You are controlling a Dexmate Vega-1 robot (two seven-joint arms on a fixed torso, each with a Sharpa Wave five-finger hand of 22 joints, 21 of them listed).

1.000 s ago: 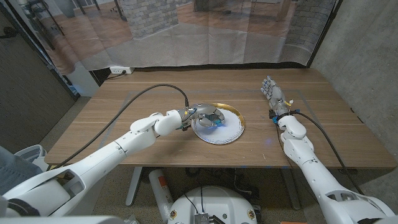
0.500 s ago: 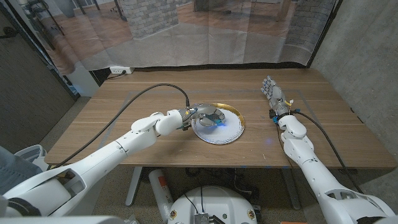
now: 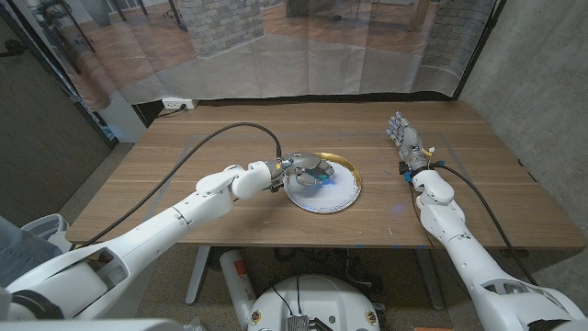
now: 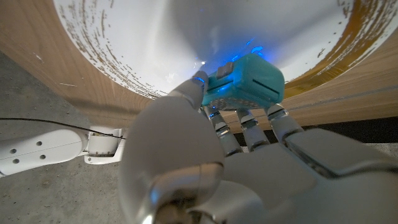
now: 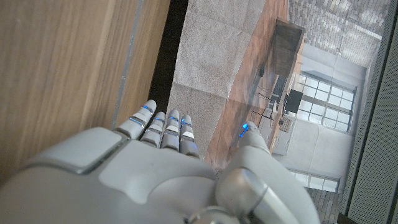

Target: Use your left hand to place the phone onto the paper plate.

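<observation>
Over the middle of the wooden table, the left hand grasps the teal phone between thumb and fingers, holding it just above the white paper plate with its gold rim. Whether the phone touches the plate is unclear. Well apart, at the table's far right side, the right hand holds nothing, fingers straight and together.
</observation>
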